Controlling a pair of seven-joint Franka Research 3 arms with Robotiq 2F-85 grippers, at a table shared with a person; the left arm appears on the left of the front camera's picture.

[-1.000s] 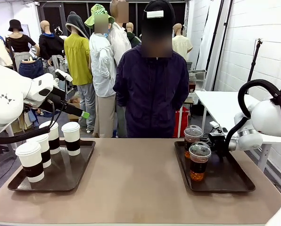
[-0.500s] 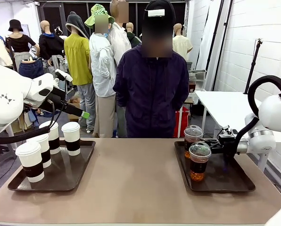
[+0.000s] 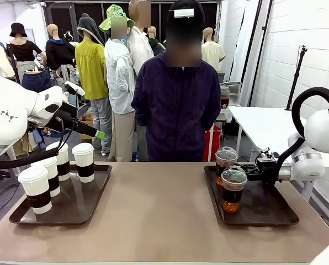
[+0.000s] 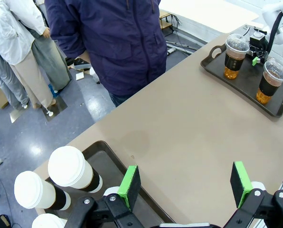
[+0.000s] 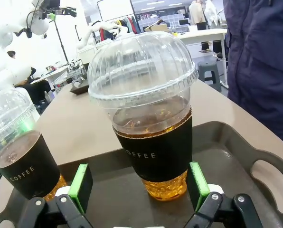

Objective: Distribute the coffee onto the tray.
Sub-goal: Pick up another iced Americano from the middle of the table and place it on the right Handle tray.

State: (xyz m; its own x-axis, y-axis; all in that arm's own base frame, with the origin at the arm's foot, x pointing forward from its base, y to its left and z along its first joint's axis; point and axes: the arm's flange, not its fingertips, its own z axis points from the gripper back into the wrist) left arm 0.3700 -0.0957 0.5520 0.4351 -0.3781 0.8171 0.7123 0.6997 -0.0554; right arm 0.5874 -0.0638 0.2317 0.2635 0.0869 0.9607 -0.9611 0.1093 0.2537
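Front view: four white paper cups with white lids and dark brown sleeves (image 3: 59, 168) stand on the left dark brown tray (image 3: 81, 207). Two clear plastic dome-lidded cups of dark coffee (image 3: 231, 179) stand on the right dark brown tray (image 3: 269, 212). The right gripper (image 3: 251, 171) sits just right of them, its fingers hard to read here.

Left wrist view: the left gripper (image 4: 185, 183) hangs above the table (image 4: 189, 137), jaws spread and empty.

Right wrist view: the right gripper (image 5: 137, 183) has its green pads (image 5: 80, 185) wide apart, flanking the central clear cup (image 5: 148, 118) without touching.
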